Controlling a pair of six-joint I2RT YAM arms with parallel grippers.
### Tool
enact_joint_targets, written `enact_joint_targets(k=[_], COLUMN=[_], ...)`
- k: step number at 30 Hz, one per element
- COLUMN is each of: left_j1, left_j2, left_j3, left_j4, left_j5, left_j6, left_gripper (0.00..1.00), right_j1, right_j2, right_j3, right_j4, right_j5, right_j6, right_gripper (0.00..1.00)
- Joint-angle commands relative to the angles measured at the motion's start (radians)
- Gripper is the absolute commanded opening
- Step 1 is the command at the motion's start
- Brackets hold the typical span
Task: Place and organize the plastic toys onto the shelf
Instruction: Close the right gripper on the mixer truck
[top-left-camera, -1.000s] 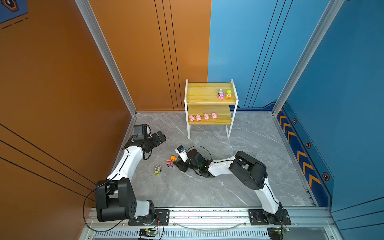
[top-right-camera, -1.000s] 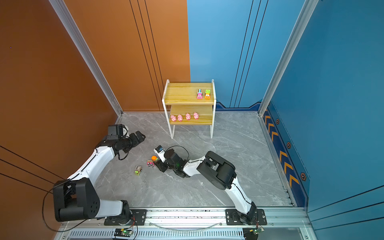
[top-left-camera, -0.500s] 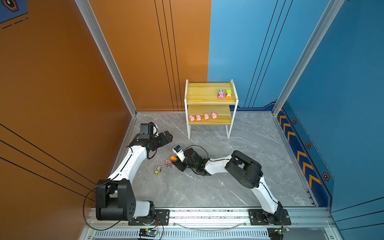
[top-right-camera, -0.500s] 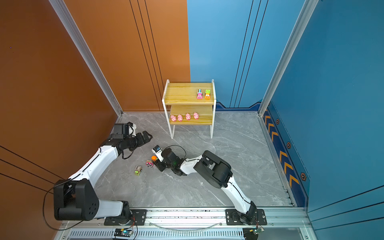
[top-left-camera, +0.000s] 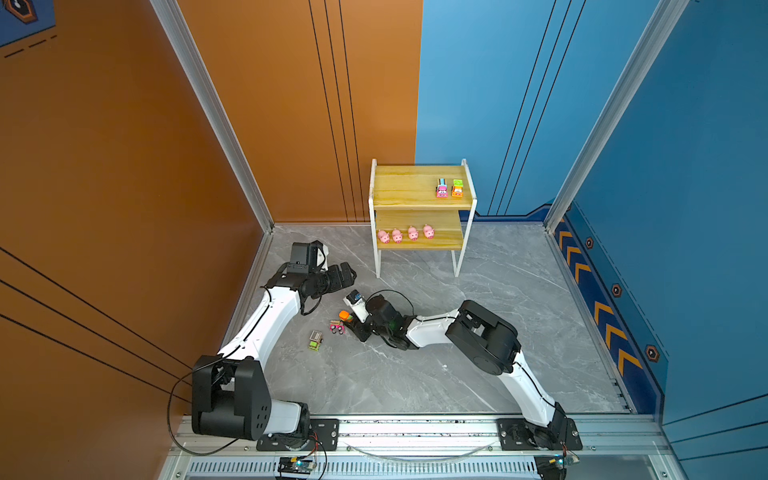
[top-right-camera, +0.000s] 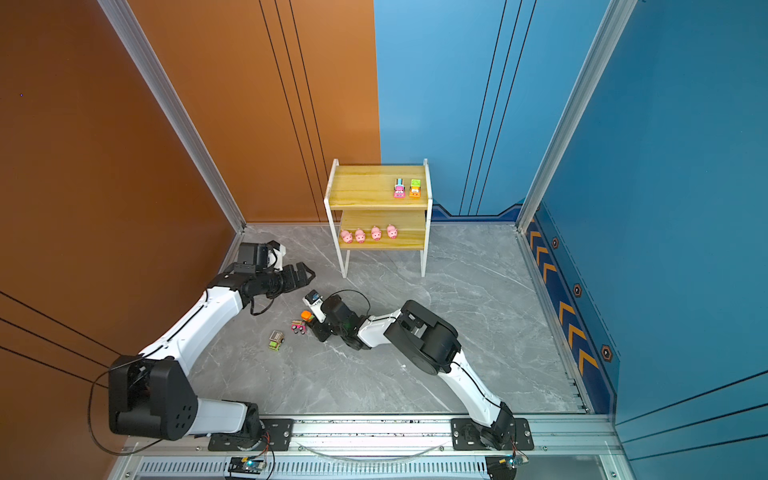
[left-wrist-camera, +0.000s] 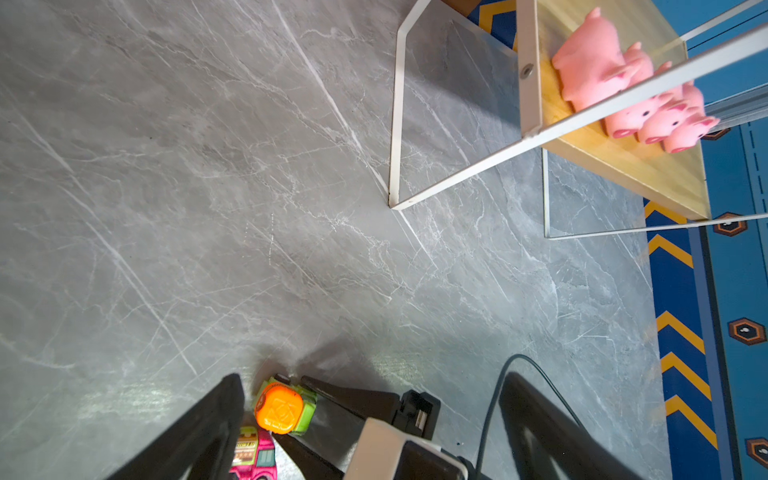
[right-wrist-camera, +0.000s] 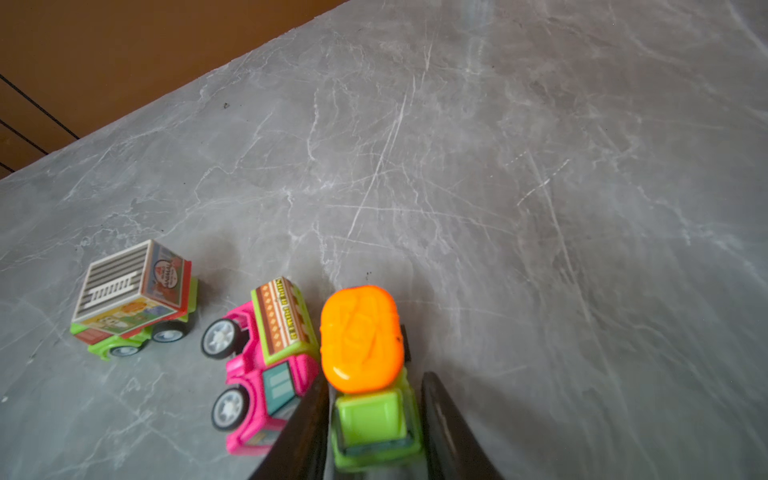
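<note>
Top views: shelf (top-left-camera: 415, 195) stands at frame centre against the back wall, on the grey floor (top-left-camera: 498, 332).
- Lower board: four pink pigs (top-left-camera: 397, 235) in a row, towards its left end.
- Upper board, right end: pink truck (top-left-camera: 441, 189) and green-topped truck (top-left-camera: 457, 188), side by side.

Three trucks are on the floor, lower left of the shelf. The mixer truck (right-wrist-camera: 365, 332) has a green cab and an orange drum. The pink tanker (right-wrist-camera: 270, 357) lies on its side just beside it, wheels showing. The box truck (right-wrist-camera: 133, 299) is upright, a little further left.

Right gripper (right-wrist-camera: 374, 380): low at the floor, fingers straddling the mixer truck's cab. In the right wrist view one finger sits between tanker and cab, against the cab. A thin sliver shows at the other finger. Cannot tell whether the grip has closed. The truck rests on the floor.

Left gripper (top-left-camera: 349, 274): left of the shelf's front leg in both top views, above the floor trucks in frame. Fingers spread wide, nothing between them.
</note>
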Motion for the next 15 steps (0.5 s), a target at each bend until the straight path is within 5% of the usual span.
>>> enact_joint_targets(k=[1, 15], left_j1=[-0.012, -0.012], left_j2=[0.011, 0.013], left_j3=[0.026, 0.030], left_j4=[-0.037, -0.041], left_j5=[0.009, 0.002], left_j6=[0.028, 0.032], left_gripper=[0.97, 0.97], right_j1=[-0.003, 0.008], right_j2=[0.031, 0.012], right_j3=[0.039, 0.060], right_j4=[-0.013, -0.026], right_j5=[-0.005, 0.014], right_j6=[-0.022, -0.046], right_gripper=[0.39, 0.24])
